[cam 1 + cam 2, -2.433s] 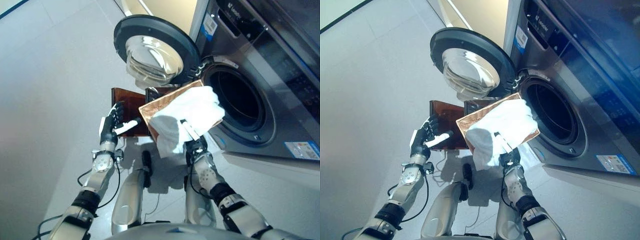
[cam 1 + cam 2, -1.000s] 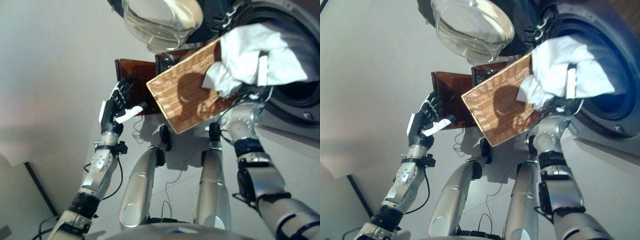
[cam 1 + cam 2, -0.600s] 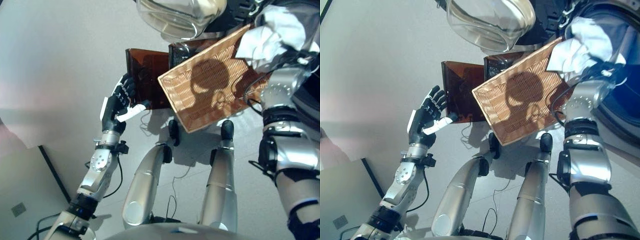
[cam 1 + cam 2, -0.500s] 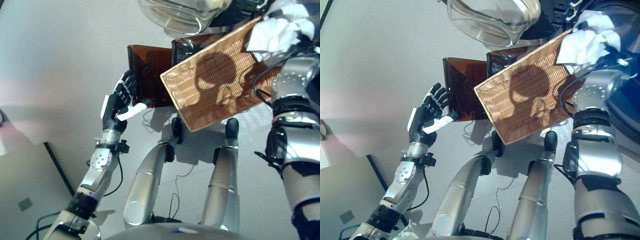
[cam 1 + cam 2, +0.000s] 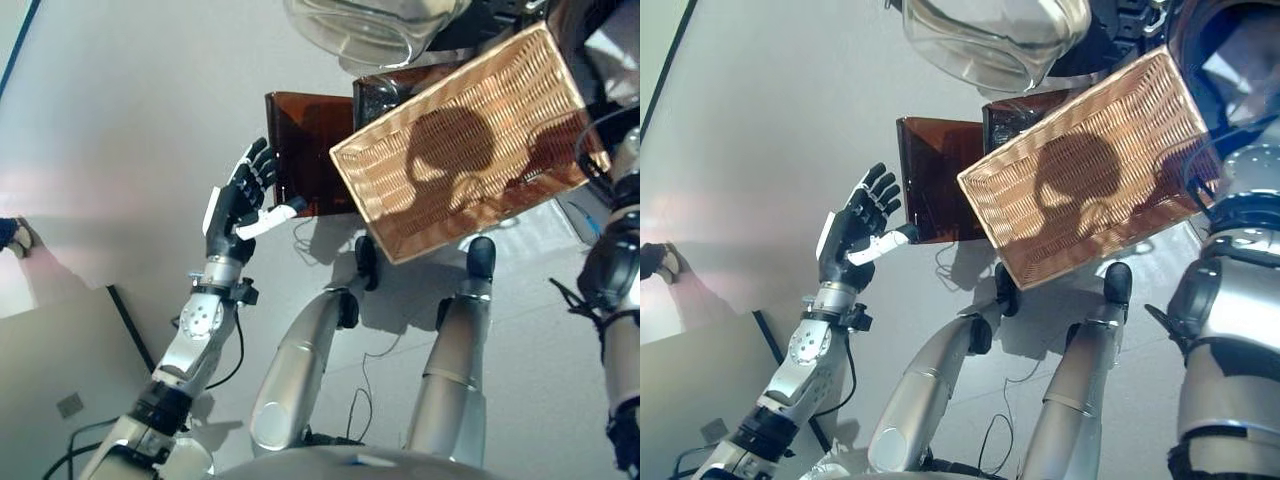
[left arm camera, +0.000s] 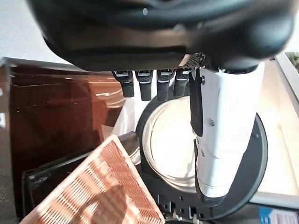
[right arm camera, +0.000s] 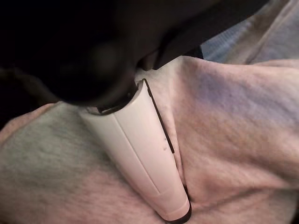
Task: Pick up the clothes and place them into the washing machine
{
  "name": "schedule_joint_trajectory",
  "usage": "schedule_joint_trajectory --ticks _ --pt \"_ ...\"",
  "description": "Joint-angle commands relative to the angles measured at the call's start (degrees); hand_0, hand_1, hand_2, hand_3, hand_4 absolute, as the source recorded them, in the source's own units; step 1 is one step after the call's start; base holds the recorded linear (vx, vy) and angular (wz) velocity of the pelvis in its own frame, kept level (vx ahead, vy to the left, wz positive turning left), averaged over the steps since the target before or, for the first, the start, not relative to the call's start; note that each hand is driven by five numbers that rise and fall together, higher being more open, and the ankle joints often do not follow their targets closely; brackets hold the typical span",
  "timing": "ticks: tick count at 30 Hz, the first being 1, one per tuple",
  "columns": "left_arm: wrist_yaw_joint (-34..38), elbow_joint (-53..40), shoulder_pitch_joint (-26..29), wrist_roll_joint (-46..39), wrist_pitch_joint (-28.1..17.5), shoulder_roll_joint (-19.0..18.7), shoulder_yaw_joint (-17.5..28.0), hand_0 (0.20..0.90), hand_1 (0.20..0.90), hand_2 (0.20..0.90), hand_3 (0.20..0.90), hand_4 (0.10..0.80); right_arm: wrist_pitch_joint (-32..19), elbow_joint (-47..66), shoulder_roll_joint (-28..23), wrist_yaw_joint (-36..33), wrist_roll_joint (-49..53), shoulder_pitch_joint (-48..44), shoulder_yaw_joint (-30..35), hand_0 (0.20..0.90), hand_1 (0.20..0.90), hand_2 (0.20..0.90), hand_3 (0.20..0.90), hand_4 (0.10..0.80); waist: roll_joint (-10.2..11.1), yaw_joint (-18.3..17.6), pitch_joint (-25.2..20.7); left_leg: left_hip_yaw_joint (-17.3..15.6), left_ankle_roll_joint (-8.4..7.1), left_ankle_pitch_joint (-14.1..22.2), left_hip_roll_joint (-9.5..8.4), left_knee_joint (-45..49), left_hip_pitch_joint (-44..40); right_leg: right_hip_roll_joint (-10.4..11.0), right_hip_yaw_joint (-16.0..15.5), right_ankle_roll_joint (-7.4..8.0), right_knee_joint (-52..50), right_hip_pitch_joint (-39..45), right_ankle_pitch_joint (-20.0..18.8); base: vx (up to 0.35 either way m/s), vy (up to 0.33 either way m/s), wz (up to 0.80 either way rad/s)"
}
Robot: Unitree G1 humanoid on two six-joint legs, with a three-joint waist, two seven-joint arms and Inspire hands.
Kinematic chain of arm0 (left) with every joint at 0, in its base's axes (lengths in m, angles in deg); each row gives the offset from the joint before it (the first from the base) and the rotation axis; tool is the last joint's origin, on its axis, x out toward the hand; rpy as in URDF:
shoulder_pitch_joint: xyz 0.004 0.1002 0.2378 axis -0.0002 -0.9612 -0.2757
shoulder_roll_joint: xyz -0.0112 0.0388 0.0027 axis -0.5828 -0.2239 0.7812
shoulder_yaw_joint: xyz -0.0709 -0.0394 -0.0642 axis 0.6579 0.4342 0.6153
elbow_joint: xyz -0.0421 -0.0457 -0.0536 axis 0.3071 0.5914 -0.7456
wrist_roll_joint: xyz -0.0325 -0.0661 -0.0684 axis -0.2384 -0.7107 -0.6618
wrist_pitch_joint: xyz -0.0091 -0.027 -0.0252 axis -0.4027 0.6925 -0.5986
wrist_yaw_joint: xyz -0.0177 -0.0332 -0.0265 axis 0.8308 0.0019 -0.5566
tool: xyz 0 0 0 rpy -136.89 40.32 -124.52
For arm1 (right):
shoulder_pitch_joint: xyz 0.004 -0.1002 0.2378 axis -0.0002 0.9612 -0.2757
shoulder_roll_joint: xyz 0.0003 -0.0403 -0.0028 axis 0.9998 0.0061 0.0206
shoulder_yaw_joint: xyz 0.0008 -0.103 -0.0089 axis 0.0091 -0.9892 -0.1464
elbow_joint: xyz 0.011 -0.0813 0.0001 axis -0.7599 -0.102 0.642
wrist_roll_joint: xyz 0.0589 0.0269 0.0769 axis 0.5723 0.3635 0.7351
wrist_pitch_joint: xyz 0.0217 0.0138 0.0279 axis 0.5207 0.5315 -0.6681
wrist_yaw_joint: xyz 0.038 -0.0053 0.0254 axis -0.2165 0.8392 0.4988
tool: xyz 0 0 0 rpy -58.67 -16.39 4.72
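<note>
The shallow wicker basket (image 5: 460, 140) is tipped toward the washing machine, its woven inside facing me with no clothes in it. It also shows in the left wrist view (image 6: 98, 186). In the right wrist view my right hand's white-covered thumb (image 7: 140, 154) is pressed into pale cloth (image 7: 224, 140), which creases around its tip. A pale patch of cloth (image 5: 1230, 72) shows in the drum opening at the top right. My left hand (image 5: 238, 198) is open beside the dark brown box (image 5: 305, 150), touching nothing.
The round glass door (image 5: 370, 25) hangs open above the basket and also shows in the left wrist view (image 6: 205, 154). A grey board (image 5: 50, 370) lies on the floor at lower left. A person's dark shoe (image 5: 10, 235) shows at the left edge.
The camera has shifted. The white cloth has gone from the basket's far end into the drum along with my right hand. My left hand has stayed open by the box.
</note>
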State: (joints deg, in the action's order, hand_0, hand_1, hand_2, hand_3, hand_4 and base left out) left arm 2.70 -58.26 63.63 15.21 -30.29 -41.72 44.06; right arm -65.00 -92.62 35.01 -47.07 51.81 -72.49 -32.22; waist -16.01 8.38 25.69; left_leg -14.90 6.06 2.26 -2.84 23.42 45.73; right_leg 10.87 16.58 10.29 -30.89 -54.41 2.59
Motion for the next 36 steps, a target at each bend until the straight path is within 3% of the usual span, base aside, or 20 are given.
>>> schedule_joint_trajectory --ticks 1,14,15,19,26,36 --pt "0.6 -5.7 -3.4 0.7 -6.4 -0.6 -0.5 0.9 0.9 0.9 0.9 0.8 -7.1 6.4 -8.3 0.8 -3.8 3.1 -5.7 0.2 0.2 0.2 0.2 0.3 -4.2 -0.9 -9.6 3.1 -5.62 3.1 1.77 1.4 2.1 -3.9 -1.2 -5.6 -4.2 -0.9 5.1 0.003 0.02 -0.06" --pt "0.1 -8.1 -6.1 -0.2 -6.6 -2.2 0.5 0.9 0.9 0.9 0.9 0.8 -5.3 4.1 -13.9 -5.3 -9.4 2.4 -6.6 0.2 0.2 0.2 0.2 0.3 -4.1 -1.5 -11.4 1.3 -5.15 4.2 1.87 2.2 2.6 -4.3 0.8 -5.67 -4.8 -2.8 4.8 0.0 0.016 -0.04" --pt "0.1 -8.3 -6.1 -0.3 -6.6 -2.2 0.6 0.9 0.9 0.9 0.9 0.8 -4.3 3.6 -14.0 -5.3 -9.9 1.7 -7.6 0.9 0.9 0.9 0.9 0.8 -4.1 -1.4 -11.5 1.2 -5.15 4.1 1.93 2.1 2.7 -4.3 0.9 -5.66 -4.8 -3.0 4.7 -0.023 0.002 -0.08" --pt "0.1 -8.8 -6.0 -0.3 -6.9 -2.7 0.5 0.9 0.9 0.9 0.9 0.8 -1.0 1.5 -13.6 -4.0 -11.5 0.8 -10.7 0.9 0.9 0.9 0.9 0.8 -3.9 -1.2 -11.4 1.0 -5.07 3.9 2.18 1.7 2.9 -4.4 0.7 -5.71 -4.6 -3.1 4.4 -0.024 -0.006 -0.07" --pt "0.9 -8.4 -5.9 -0.3 -6.6 -2.7 1.3 0.9 0.9 0.9 0.9 0.8 -1.4 1.4 -11.1 -5.1 -12.5 1.4 -10.7 0.9 0.9 0.9 0.9 0.8 -3.7 -0.9 -11.5 1.3 -5.1 3.6 2.18 1.1 2.9 -4.5 0.1 -5.79 -4.0 -2.7 4.1 0.0 0.0 0.0" --pt "1.4 -8.5 -6.2 0.0 -6.8 -3.6 1.5 0.9 0.9 0.9 0.9 0.8 3.6 2.1 -9.5 -9.7 -23.8 1.4 -14.9 0.9 0.9 0.9 0.9 0.8 -3.1 -0.5 -11.6 1.3 -5.08 3.4 2.16 0.5 2.3 -4.6 -0.2 -5.81 -3.0 -1.8 3.7 0.001 0.003 -0.01"
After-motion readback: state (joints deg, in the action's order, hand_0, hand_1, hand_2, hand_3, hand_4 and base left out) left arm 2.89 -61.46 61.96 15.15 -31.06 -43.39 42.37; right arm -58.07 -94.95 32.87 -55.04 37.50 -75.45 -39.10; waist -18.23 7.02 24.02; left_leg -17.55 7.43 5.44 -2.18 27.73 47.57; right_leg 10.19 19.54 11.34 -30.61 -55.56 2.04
